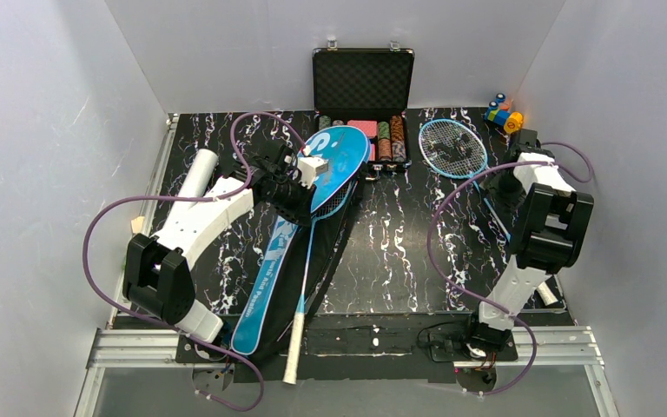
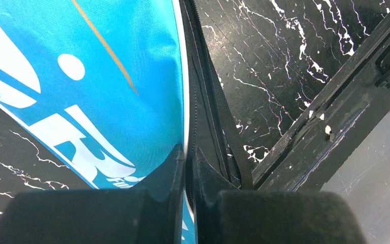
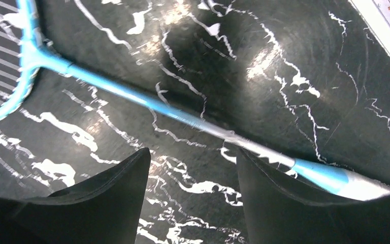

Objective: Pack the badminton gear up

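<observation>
The long blue bag (image 1: 265, 278) lies slanted on the left half of the table, its wide end raised. My left gripper (image 2: 189, 157) is shut on the bag's (image 2: 106, 76) zipper edge, near the wide end (image 1: 308, 174). One light-blue racket (image 1: 306, 269) lies partly inside the opened bag, with its white handle sticking out over the near edge. A second racket (image 1: 453, 148) rests flat at the back right. My right gripper (image 3: 193, 155) hangs open just above its shaft (image 3: 147, 101), with nothing between the fingers. The white tube (image 1: 196, 174) lies at the far left.
An open black case of poker chips (image 1: 363, 104) stands at the back centre. Colourful toy blocks (image 1: 504, 113) sit in the back right corner. A black strap (image 2: 228, 127) runs along the bag's underside. White walls close in three sides.
</observation>
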{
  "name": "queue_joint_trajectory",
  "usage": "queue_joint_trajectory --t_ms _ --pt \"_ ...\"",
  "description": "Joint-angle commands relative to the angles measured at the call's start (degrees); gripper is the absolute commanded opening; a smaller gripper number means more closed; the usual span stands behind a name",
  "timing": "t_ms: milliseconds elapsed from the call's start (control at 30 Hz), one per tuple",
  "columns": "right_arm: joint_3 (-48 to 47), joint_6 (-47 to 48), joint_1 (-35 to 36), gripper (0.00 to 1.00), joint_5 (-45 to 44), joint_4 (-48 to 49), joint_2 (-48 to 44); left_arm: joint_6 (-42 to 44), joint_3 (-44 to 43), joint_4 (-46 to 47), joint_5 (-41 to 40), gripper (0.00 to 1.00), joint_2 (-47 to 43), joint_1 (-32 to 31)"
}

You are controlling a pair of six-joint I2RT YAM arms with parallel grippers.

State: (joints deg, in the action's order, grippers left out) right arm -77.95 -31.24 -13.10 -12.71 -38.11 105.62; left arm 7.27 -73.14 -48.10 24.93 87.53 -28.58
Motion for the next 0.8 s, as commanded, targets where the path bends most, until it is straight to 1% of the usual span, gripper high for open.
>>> queue_joint_trajectory --t_ms 0,167,333,467,567,633,700,767 --pt "-3.0 1.2 -1.2 0.70 1.8 -1.4 3.4 -0.3 -2.2 -0.7 1.3 0.00 -2.8 0.3" --pt "-2.3 1.3 -1.1 0.68 5.1 -0.5 4.5 -0.1 -3.0 -0.8 1.0 0.00 -2.7 0.4" --pt "1.8 1.4 -0.8 0.67 9.6 1.7 2.4 -0.6 -2.4 -0.1 0.9 0.00 -3.1 0.4" --pt "5.8 0.8 1.4 0.65 10.7 2.9 -0.2 -0.2 -2.6 -0.4 0.4 0.00 -3.2 0.4" --pt "8.6 0.2 4.4 0.64 10.6 3.6 -1.9 0.1 -2.4 -0.3 0.0 0.00 -3.9 0.4" --pt "9.0 0.1 7.5 0.63 9.6 3.3 -3.3 0.2 -2.4 -0.5 -0.1 0.00 -4.0 0.4" --pt "7.9 0.9 9.9 0.64 4.5 2.9 -5.3 0.1 -2.5 -0.8 0.1 0.00 -4.2 0.4" --pt "4.2 1.0 9.6 0.65 1.1 1.1 -5.3 0.0 -2.5 -1.0 0.3 0.00 -4.5 0.4"
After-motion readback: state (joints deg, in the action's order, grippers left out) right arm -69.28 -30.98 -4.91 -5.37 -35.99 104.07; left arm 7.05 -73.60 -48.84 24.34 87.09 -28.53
